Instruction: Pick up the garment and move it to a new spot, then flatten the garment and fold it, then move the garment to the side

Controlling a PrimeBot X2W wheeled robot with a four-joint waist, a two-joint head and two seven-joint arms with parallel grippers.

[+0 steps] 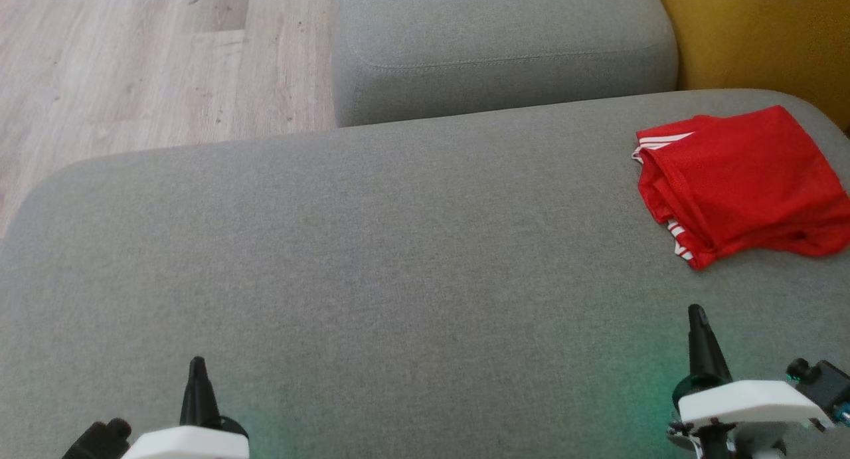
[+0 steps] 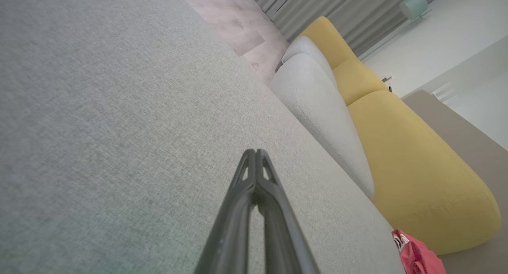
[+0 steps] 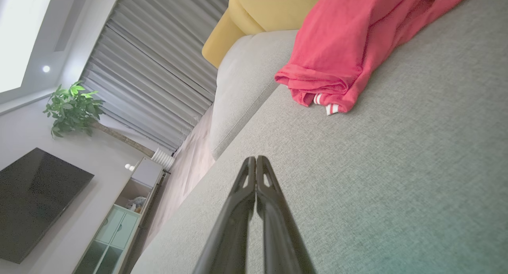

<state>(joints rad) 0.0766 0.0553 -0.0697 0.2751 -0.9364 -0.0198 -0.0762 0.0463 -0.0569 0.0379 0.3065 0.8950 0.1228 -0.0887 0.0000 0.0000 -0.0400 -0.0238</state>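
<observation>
Seat: I see a broad grey fabric seat (image 1: 372, 246) across most of my head view, with both grippers low over its near part.
Floor: pale wood planks (image 1: 133, 60) lie beyond the seat at the upper left.
Second cushion: another grey cushion (image 1: 498, 47) sits just behind the seat.
Yellow upholstery: a yellow cushion (image 1: 757, 34) stands at the far right corner.
Garment: the red garment (image 1: 737, 180), with white stripes at its edges, lies in a compact, slightly rumpled fold on the seat's far right part, near the yellow cushion. My right wrist view has it (image 3: 357, 40) ahead of the fingers.
Right gripper (image 1: 695, 309): jaws pressed together tip to tip and empty, over bare fabric on the near side of the garment, apart from it.
Left gripper (image 1: 197, 361): jaws closed and empty, well apart from the garment, over the seat's left part.
</observation>
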